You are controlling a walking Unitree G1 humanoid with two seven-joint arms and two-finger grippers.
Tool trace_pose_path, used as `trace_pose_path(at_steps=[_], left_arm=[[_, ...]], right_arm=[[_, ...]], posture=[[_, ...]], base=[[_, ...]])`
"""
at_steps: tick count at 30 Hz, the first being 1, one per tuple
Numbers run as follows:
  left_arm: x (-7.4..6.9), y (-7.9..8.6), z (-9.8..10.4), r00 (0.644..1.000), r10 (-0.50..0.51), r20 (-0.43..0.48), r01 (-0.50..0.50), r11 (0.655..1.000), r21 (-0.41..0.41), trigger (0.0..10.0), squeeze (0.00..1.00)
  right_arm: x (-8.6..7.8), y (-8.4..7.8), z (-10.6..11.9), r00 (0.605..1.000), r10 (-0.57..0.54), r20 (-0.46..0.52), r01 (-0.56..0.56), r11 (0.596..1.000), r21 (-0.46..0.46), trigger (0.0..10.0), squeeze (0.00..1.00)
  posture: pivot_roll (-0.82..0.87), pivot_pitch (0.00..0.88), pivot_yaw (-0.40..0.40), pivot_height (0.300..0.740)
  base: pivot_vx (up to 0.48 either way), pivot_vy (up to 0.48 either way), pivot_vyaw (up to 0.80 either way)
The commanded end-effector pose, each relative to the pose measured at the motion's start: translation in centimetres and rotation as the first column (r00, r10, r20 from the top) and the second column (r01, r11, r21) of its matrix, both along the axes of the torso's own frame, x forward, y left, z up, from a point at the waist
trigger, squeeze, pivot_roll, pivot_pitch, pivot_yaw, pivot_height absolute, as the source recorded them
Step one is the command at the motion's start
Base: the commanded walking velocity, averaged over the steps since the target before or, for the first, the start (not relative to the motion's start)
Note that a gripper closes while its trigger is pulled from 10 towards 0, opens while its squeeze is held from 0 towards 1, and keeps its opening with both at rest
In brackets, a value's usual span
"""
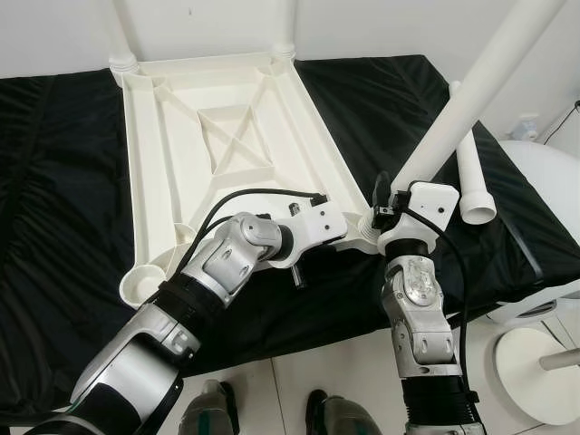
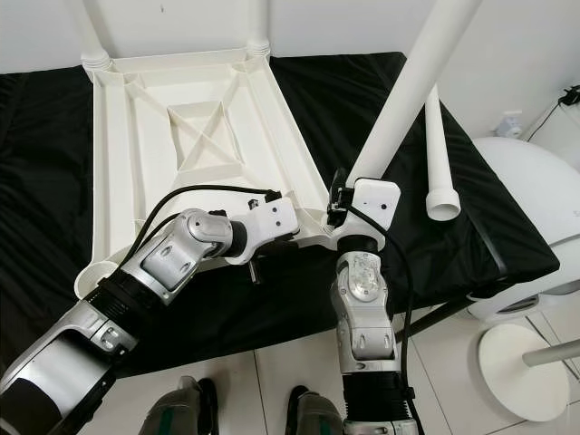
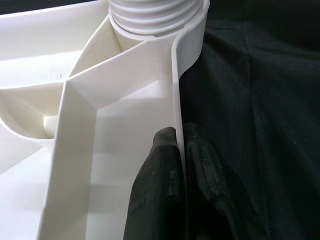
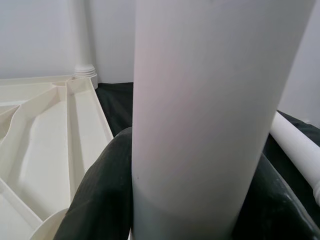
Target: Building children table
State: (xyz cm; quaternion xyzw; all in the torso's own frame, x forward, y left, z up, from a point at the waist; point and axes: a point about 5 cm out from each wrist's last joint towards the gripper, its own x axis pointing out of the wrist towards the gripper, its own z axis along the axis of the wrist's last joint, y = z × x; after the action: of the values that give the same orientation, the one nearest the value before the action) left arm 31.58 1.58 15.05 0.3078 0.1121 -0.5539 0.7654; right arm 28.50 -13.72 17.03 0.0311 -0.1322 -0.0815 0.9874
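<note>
My left fingers (image 3: 172,150) pinch the upturned tabletop's rim (image 3: 176,85), my right fingers (image 4: 107,200) clasp the third leg (image 4: 200,100) at its socket, and one leg (image 1: 473,177) lies unfitted.

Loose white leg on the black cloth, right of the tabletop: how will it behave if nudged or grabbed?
The loose leg is a smooth round tube lying flat on the black cloth, so it probably rolls sideways if nudged, though its flared end may curve the roll. The open end shows it hollow: likely light and stiff. The glossy plastic may slip in a loose pinch.
</note>
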Motion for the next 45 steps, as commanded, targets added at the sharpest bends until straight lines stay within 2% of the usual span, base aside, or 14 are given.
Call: trace_pose_path(at_steps=[1, 6, 33, 34, 45], left_arm=[[0.6, 1.2, -0.4, 0.998, 0.058, 0.015, -0.058, 0.998, 0.025, 10.0, 0.0], [0.6, 1.2, -0.4, 0.998, 0.056, 0.014, -0.057, 0.998, 0.025, 10.0, 0.0], [0.8, 1.2, -0.1, 0.998, 0.064, 0.02, -0.065, 0.998, 0.019, 10.0, 0.0], [0.8, 1.2, -0.1, 0.998, 0.064, 0.02, -0.065, 0.998, 0.019, 10.0, 0.0], [0.8, 1.1, -0.1, 0.998, 0.06, 0.019, -0.061, 0.998, 0.016, 10.0, 0.0]], right_arm=[[-0.5, -1.7, -2.2, 0.987, -0.126, -0.104, 0.127, 0.992, -0.002, 10.0, 0.0], [-0.6, -1.9, -2.1, 0.982, -0.163, -0.1, 0.163, 0.987, -0.012, 10.0, 0.0], [-0.8, -0.9, -1.9, 0.992, -0.105, -0.076, 0.104, 0.994, -0.013, 10.0, 0.0], [-0.8, -0.9, -1.8, 0.992, -0.103, -0.074, 0.103, 0.995, -0.009, 10.0, 1.0], [-0.8, -0.6, -1.7, 0.996, -0.061, -0.059, 0.061, 0.998, 0.002, 10.0, 1.0]], posture=[[-0.01, 0.125, -0.034, 0.74], [-0.01, 0.122, -0.035, 0.74], [-0.01, 0.123, -0.046, 0.74], [-0.01, 0.123, -0.045, 0.74], [-0.01, 0.119, -0.047, 0.74]], base=[[0.0, 0.0, 0.0], [0.0, 0.0, 0.0], [0.0, 0.0, 0.0], [0.0, 0.0, 0.0], [0.0, 0.0, 0.0]])
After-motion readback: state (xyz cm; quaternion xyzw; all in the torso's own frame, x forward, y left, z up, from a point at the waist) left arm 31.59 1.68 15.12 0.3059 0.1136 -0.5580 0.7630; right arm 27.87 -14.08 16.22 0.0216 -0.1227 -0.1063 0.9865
